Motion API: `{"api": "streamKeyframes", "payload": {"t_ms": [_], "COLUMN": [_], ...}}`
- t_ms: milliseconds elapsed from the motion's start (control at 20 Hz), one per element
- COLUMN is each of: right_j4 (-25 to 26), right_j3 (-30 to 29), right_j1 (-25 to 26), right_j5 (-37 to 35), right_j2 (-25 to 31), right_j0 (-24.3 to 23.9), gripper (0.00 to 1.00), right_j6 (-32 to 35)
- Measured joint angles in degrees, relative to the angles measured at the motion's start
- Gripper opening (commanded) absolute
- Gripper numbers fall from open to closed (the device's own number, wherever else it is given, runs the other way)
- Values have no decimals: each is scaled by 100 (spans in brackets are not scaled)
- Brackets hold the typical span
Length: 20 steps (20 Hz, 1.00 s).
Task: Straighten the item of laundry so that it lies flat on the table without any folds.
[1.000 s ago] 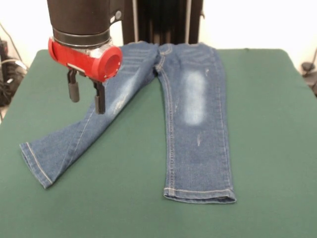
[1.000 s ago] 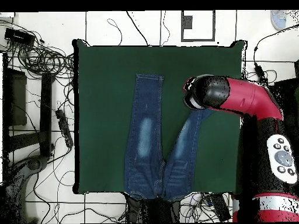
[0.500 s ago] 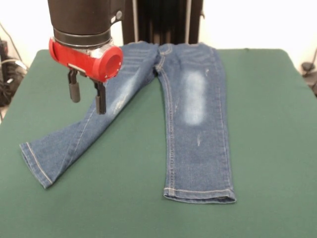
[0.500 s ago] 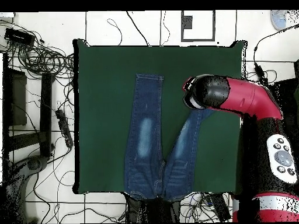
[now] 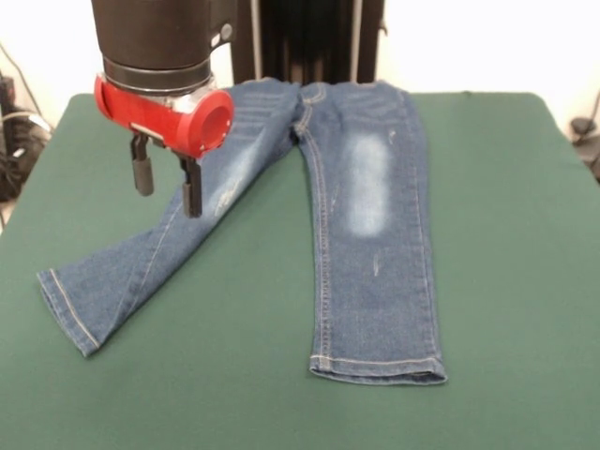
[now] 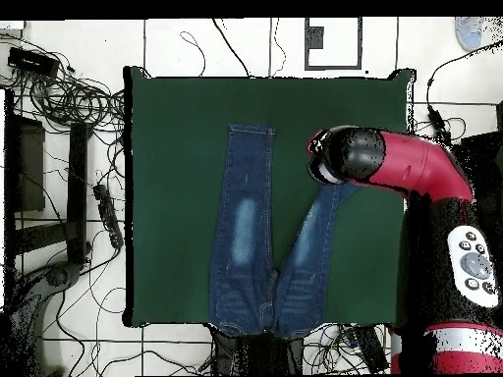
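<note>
Jeans (image 5: 370, 225) flat on table (image 5: 525, 281); gripper (image 5: 167, 187) spread, above splayed leg.

the jeans (image 5: 356, 206) lie on the table (image 5: 525, 281), waistband at its far edge. one leg runs straight toward the near edge, the other splays left. my gripper (image 5: 167, 180) hangs over that splayed leg.

Overhead, the arm (image 6: 393, 167) perhaps hides one jeans (image 6: 246, 236) cuff.

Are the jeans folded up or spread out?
Spread out: the jeans lie flat on the table, both legs showing, splayed apart.
</note>
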State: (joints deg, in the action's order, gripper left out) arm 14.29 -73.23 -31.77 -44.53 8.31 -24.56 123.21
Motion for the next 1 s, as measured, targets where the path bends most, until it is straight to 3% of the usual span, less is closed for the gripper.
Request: {"api": "streamKeyframes", "payload": {"t_ms": [1000], "right_j4": [-68], "right_j3": [1], "right_j1": [286], "right_j5": [1], "right_j2": [59], "right_j0": [1], "gripper": [100], "right_j6": [0]}}
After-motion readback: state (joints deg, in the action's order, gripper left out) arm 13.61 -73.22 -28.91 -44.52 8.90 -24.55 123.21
